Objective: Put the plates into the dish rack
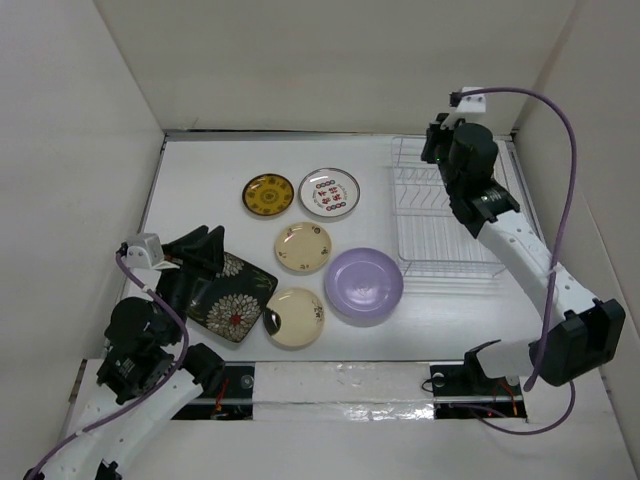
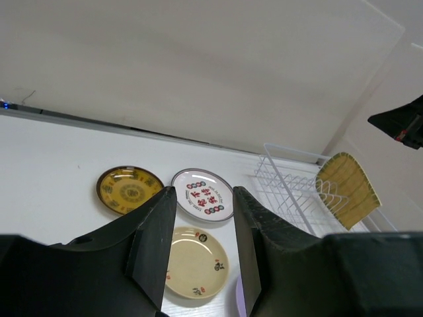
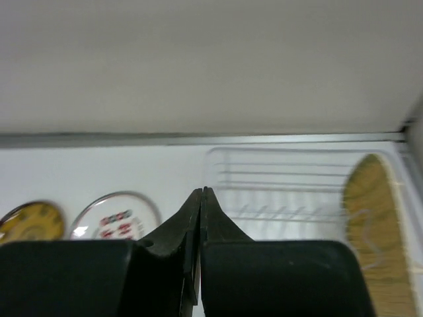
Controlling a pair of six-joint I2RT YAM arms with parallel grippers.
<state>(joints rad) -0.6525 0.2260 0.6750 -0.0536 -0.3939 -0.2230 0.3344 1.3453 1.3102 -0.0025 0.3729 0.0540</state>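
Note:
Six plates lie on the white table: dark-yellow patterned (image 1: 268, 195), white with red marks (image 1: 329, 192), two cream (image 1: 303, 247) (image 1: 295, 317), lavender (image 1: 363, 284) and black square with white flowers (image 1: 225, 295). The white wire dish rack (image 1: 440, 225) stands at the back right. A mustard plate (image 2: 347, 188) stands upright in the rack (image 2: 287, 188), and shows in the right wrist view (image 3: 373, 218) too. My left gripper (image 1: 205, 243) (image 2: 203, 195) is open and empty above the black plate's far edge. My right gripper (image 1: 436, 145) (image 3: 201, 191) is shut and empty above the rack's (image 3: 284, 178) back left corner.
White walls (image 1: 90, 150) enclose the table on the left, back and right. Purple cables (image 1: 568, 160) hang off both arms. A glossy taped strip (image 1: 340, 385) runs along the near edge between the arm bases.

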